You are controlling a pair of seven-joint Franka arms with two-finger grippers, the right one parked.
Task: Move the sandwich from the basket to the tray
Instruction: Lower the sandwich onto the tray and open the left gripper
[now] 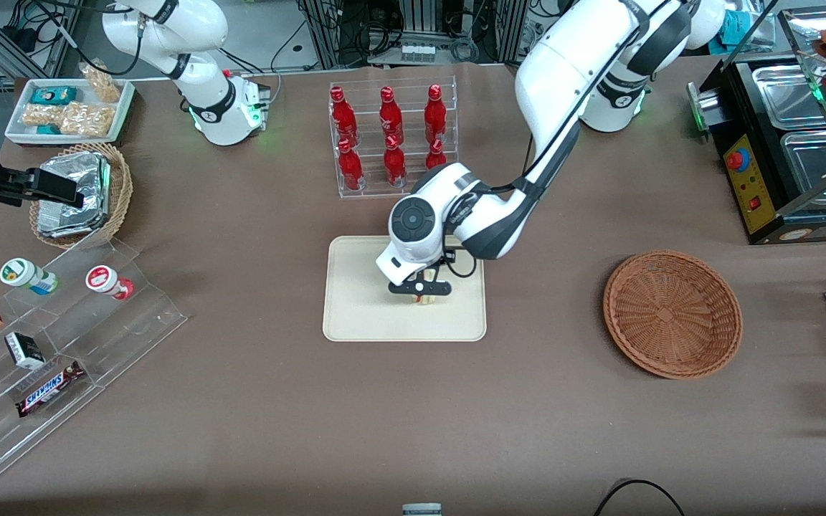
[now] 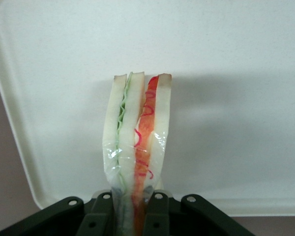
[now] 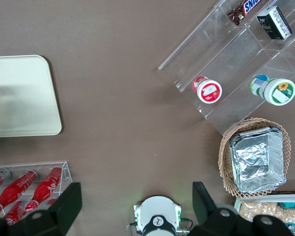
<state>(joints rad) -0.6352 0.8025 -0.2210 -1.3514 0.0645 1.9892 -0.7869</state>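
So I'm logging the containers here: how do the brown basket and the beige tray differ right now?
The basket is round, woven reddish-brown wicker; the tray is a smooth cream rectangle with rounded corners. The basket holds nothing, while the tool holds the sandwich upright over the tray. The basket lies toward the working arm's end of the table; the tray sits mid-table. Both are shallow and rest flat on the brown cloth.
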